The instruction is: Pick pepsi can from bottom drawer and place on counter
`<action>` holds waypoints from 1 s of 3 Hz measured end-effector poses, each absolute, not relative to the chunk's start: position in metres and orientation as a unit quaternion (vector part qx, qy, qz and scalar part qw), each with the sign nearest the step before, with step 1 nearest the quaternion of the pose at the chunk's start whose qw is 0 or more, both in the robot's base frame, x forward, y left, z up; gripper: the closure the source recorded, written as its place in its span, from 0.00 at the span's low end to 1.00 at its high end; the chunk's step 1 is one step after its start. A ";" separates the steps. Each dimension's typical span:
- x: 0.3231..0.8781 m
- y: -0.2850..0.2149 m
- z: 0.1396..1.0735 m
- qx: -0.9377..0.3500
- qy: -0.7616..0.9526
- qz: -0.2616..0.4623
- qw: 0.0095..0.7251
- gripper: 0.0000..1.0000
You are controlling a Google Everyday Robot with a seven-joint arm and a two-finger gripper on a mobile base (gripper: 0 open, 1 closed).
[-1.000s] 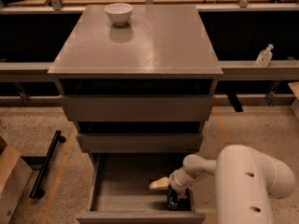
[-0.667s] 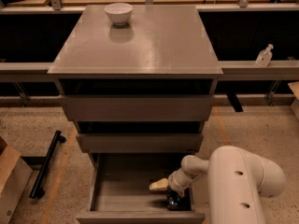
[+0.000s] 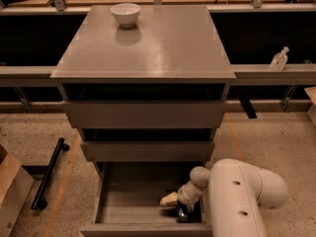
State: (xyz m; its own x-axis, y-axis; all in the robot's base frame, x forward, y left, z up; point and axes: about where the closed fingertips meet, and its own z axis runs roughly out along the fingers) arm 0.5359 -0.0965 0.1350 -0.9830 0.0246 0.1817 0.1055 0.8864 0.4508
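The bottom drawer (image 3: 123,201) is pulled open under the two shallower drawers. My gripper (image 3: 173,204) reaches down into its right front corner. The pepsi can (image 3: 182,214) shows only as a small dark shape with a silver glint just below the gripper, against the drawer's right side; most of it is hidden by my wrist. The counter (image 3: 163,43) is the glossy grey-brown top of the cabinet, well above the gripper.
A white bowl (image 3: 125,14) stands at the counter's back left. A clear pump bottle (image 3: 279,59) stands on the ledge at right. A black bar (image 3: 48,174) and a cardboard box (image 3: 12,191) lie on the floor at left. My arm's white body (image 3: 242,196) covers the drawer's right edge.
My arm's white body has shifted a little to the left and looks slightly smaller. The gripper has moved lower over the can in the drawer.
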 end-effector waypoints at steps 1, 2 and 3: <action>0.532 -0.100 0.121 -0.047 -0.966 -0.233 0.098 0.36; 0.532 -0.100 0.123 -0.047 -0.966 -0.233 0.098 0.61; 0.529 -0.101 0.126 -0.058 -0.962 -0.247 0.100 0.84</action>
